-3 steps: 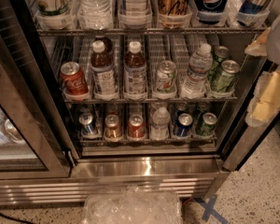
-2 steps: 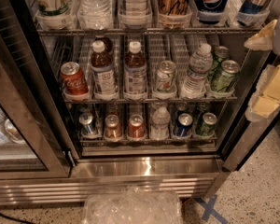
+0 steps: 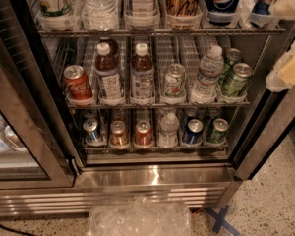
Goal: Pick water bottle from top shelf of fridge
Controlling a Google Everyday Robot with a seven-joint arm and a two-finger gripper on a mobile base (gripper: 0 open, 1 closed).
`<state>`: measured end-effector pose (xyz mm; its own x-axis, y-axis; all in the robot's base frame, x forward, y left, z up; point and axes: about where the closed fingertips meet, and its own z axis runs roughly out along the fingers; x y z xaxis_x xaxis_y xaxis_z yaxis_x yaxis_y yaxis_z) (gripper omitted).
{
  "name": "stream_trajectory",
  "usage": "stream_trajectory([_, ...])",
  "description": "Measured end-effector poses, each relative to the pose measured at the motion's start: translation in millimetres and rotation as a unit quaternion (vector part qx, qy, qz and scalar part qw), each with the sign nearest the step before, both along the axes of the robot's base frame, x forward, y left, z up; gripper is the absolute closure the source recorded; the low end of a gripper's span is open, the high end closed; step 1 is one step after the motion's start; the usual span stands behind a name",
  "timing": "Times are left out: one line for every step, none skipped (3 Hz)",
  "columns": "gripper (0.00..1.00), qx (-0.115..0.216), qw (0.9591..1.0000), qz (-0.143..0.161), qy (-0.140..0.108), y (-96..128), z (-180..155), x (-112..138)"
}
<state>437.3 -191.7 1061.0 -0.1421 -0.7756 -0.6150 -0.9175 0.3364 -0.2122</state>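
Observation:
The fridge (image 3: pixel 152 178) stands open in front of me, its steel base low in the view. The top shelf (image 3: pixel 157 32) is the wire rack at the top edge, with a row of clear trays. The water bottle (image 3: pixel 99 6), large, clear and ribbed, stands in the second tray from the left; its cap is cut off by the frame. My gripper (image 3: pixel 287 33) is at the right edge, level with the top shelf and far right of the bottle. Its two pale fingers (image 3: pixel 285 70) stand apart and hold nothing.
The middle rack holds a red cola can (image 3: pixel 77 82), two brown-liquid bottles (image 3: pixel 142 73), a small clear bottle (image 3: pixel 206 75) and green cans. The glass door (image 3: pixel 19 112) at left is shut. A crinkled clear plastic thing (image 3: pixel 137 218) is at the bottom edge.
My gripper has risen at the right edge, from beside the middle rack to level with the top shelf. The fridge's contents have not moved.

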Motion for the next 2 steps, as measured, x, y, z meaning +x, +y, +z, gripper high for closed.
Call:
stream_trajectory([0.0, 0.016, 0.9998, 0.009, -0.004, 9.8, 6.9, -1.5])
stream_trajectory([0.0, 0.016, 0.9998, 0.009, -0.004, 9.7, 6.9, -1.4])
